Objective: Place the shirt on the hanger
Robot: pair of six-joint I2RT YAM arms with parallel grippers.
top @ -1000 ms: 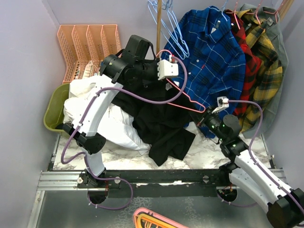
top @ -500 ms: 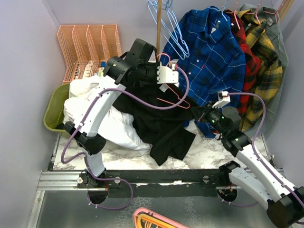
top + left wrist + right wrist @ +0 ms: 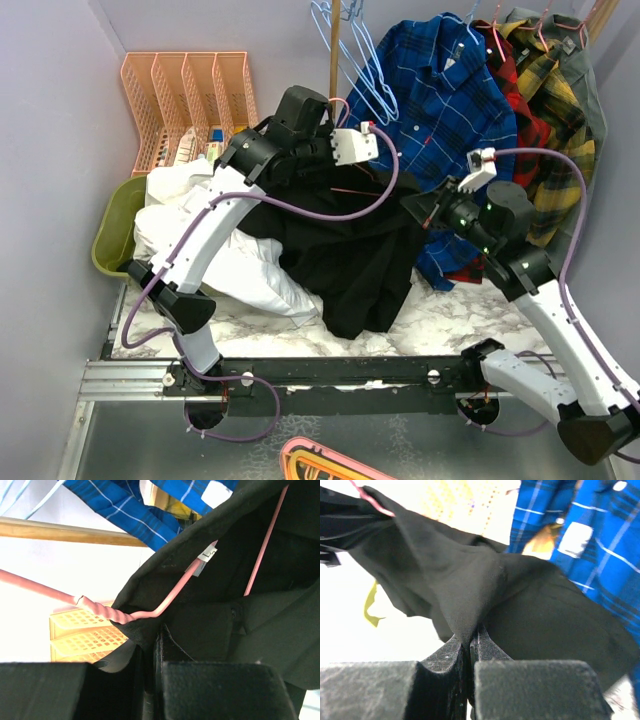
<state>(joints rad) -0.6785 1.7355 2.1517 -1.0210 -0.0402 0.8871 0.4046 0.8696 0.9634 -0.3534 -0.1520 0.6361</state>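
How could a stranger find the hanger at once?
Find the big black shirt in the middle. A thin wire with a twisted neck passes into its collar: that is the hanger. It is pink; the empty hangers on the wooden pole behind are light blue.

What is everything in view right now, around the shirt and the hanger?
black shirt: one, black, draped mid-table, lifted between both grippers
pink hanger: one, pink, its wire running under the shirt's collar edge
white garment: one, white, heaped left of the black shirt
blue plaid shirt: one, blue, hanging at back
red plaid shirt: one, red, hanging right of the blue one
yellow plaid shirt: one, yellow, hanging far right
blue hangers: several, light blue, by the wooden pole
rack: one, orange, back left
bin: one, green, left edge
table: one, white marble
left gripper: shut on the collar
right gripper: shut on a shirt fold
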